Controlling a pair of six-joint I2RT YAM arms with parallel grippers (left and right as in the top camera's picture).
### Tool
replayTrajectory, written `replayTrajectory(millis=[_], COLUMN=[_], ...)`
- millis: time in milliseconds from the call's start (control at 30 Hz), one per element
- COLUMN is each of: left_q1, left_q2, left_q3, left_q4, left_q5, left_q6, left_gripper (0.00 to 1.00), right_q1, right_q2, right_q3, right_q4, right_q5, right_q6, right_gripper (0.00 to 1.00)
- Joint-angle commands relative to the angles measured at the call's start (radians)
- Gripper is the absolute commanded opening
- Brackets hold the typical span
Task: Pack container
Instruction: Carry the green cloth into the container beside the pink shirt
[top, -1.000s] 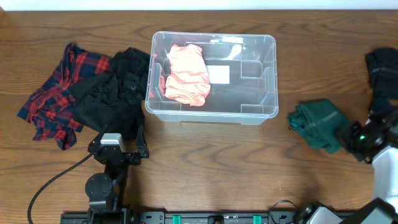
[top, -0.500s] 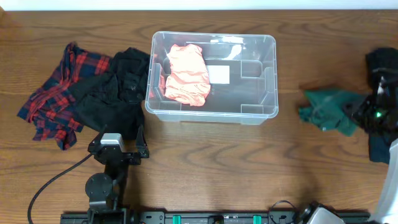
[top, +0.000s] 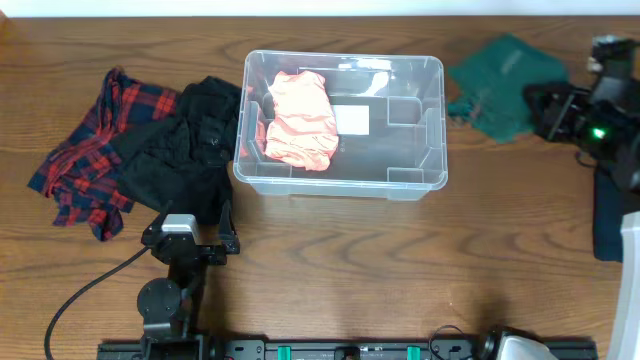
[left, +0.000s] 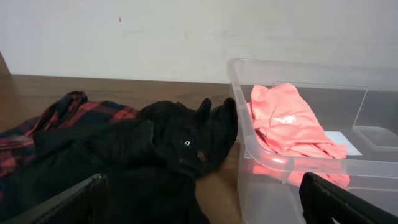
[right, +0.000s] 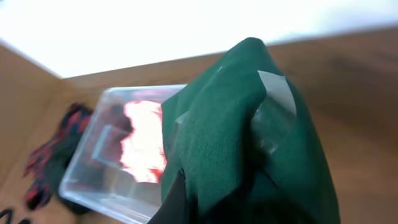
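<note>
Green cloth (top: 497, 85) is held clenched in the right gripper (top: 540, 103) at the upper right of the overhead frame, just right of the container (top: 340, 183). In the wrist view the fingers are covered by it. Container is seated on the bench (top: 330, 270), upper centre, with an orange cloth (top: 300, 118) in its left half. Left gripper (top: 190, 228) is spread open, nothing held, lower left, near a black cloth (top: 185, 150). Plaid cloth (top: 85, 150) is spread further left.
</note>
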Motion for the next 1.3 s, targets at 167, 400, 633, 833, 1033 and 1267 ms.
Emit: replayTrajectory(millis=[167,400,633,833,1033,1267], left_q1=[0.005,0.005,0.005,0.005,0.005,0.005], left_q2=[-0.005,-0.005,-0.005,-0.005,-0.005,-0.005], left_q3=[-0.017,-0.017,-0.017,-0.017,-0.017,-0.017], left_q4=[-0.033,-0.033,-0.033,-0.033,-0.033,-0.033], left_q5=[0.014,0.014,0.014,0.014,0.014,0.014], left_q6=[0.003,0.003,0.003,0.003,0.003,0.003], left_gripper=[0.98,0.98,0.98,0.98,0.98,0.98], right_q1=[0.229,0.351,0.397,0.399,0.401,0.4], right_q2=[0.071,0.23,0.394,0.515,0.605,0.645], right_q3=[0.025,0.025,0.025,0.025,0.025,0.025], right_q4=[0.166,0.278,0.344,0.388,0.422,0.425], right_q5=[-0.084,-0.084,-0.084,-0.105,-0.111,-0.091], right_q6=[-0.05,-0.106,-0.145,-0.145,-0.145,-0.143], right_gripper=[0.01,0.01,0.01,0.01,0.01,0.01])
